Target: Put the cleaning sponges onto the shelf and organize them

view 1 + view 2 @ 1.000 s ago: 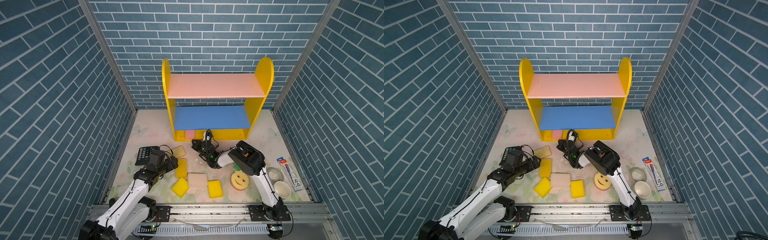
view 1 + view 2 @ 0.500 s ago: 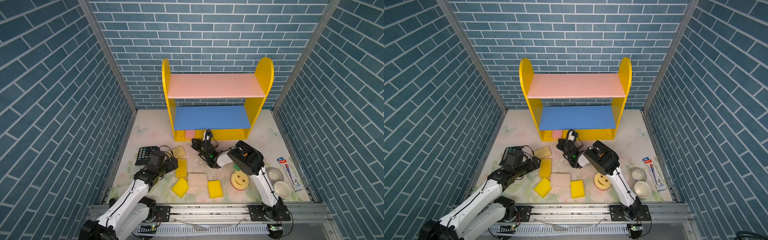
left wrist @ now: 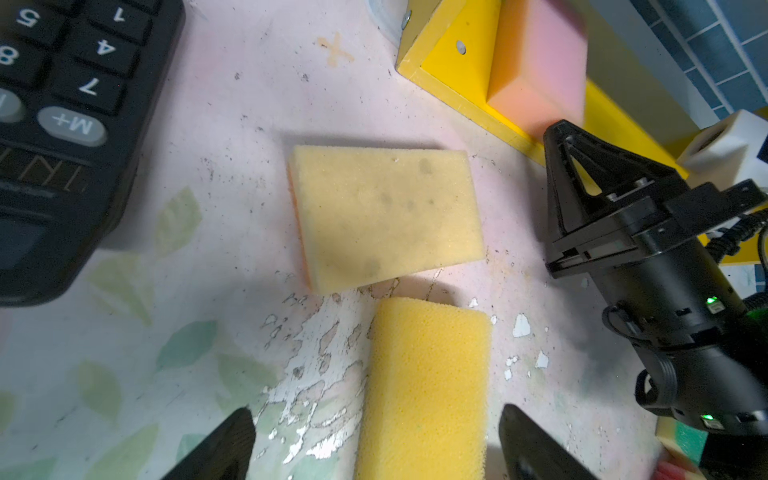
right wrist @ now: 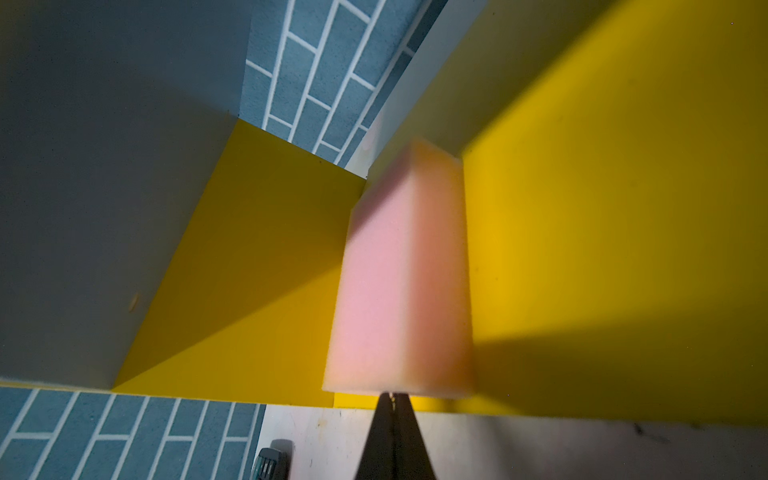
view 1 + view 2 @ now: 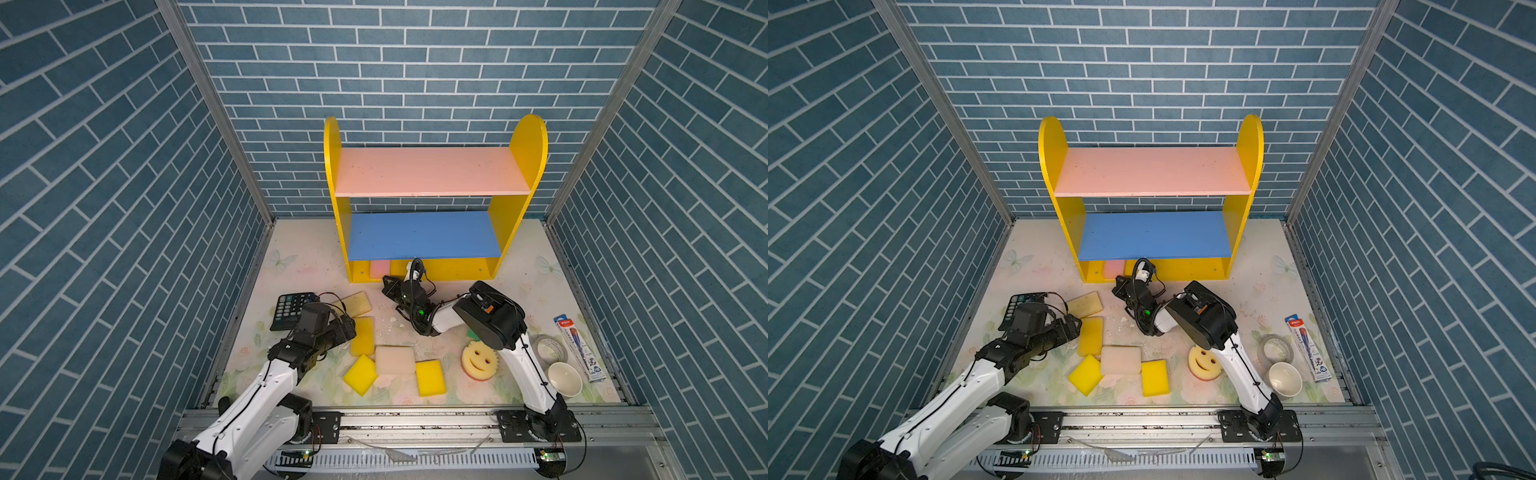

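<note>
Right hand (image 4: 392,401), closed, seemingly against pink sponge (image 4: 399,282) inside shelf (image 4: 602,249)

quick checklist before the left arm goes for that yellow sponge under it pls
1. Left gripper open: ok.
2. Yellow sponge lined up between its jaws, left wrist view: ok.
3. Tan sponge beyond the jaws: ok.
4. Right gripper shut, holding nothing: ok.
5. Right gripper clear of pink sponge: cannot tell, tips at its end.
6. Pink sponge on the shelf base: ok.
</note>
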